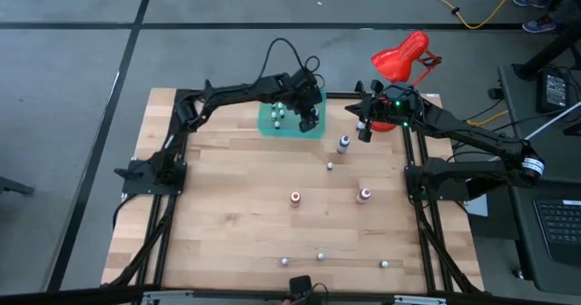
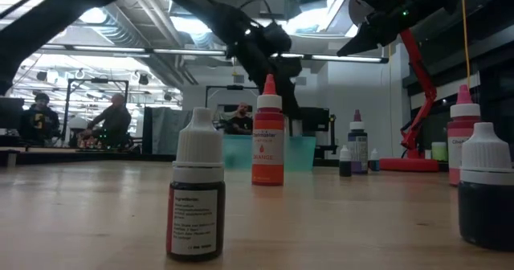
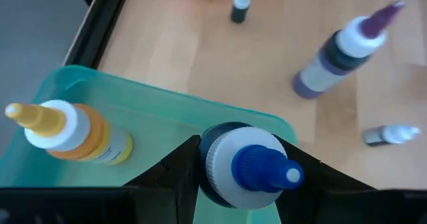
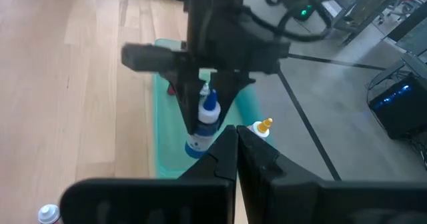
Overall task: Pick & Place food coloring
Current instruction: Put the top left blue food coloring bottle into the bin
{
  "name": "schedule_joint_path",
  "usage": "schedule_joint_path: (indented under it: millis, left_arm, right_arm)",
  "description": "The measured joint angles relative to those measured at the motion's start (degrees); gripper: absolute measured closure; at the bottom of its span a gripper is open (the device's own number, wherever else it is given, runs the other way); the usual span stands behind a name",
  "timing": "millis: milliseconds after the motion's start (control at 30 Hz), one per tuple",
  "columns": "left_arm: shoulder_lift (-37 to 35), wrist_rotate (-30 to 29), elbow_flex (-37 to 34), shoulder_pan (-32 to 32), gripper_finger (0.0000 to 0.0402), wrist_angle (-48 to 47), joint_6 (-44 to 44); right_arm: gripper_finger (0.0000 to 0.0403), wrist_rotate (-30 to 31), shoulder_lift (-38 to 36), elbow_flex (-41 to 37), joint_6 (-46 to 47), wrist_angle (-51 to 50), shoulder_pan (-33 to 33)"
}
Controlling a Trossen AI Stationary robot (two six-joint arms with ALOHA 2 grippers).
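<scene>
Left gripper (image 3: 248,174) is clamped on a blue-capped food coloring bottle (image 3: 250,165) above the teal tray (image 3: 167,107), which contains a yellow-tipped bottle (image 3: 67,132); right gripper (image 1: 365,129), fingers together and empty, hovers beside the tray; other bottles stand scattered across the table (image 1: 227,214).

- Wooden counter (image 1: 227,205), framed by black rails.
- Teal tray (image 1: 272,126) at the far edge.
- Food-coloring bottles (image 1: 295,198) scattered upright.
- Red desk lamp (image 1: 399,58) behind.
</scene>
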Motion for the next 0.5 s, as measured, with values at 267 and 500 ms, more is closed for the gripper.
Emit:
schedule_joint_path:
  millis: [267,500]
  left_arm:
    - [3.4,-1.1,0.1,1.6,0.0256,3.5,-2.1]
    - [5.3,-0.7,0.1,2.7,0.0256,4.8,-3.6]
  right_arm:
    - [0.0391,0.0,0.0,0.0,0.0,0.0,0.0]
    - [0.0391,0.0,0.0,0.0,0.0,0.2,0.0]
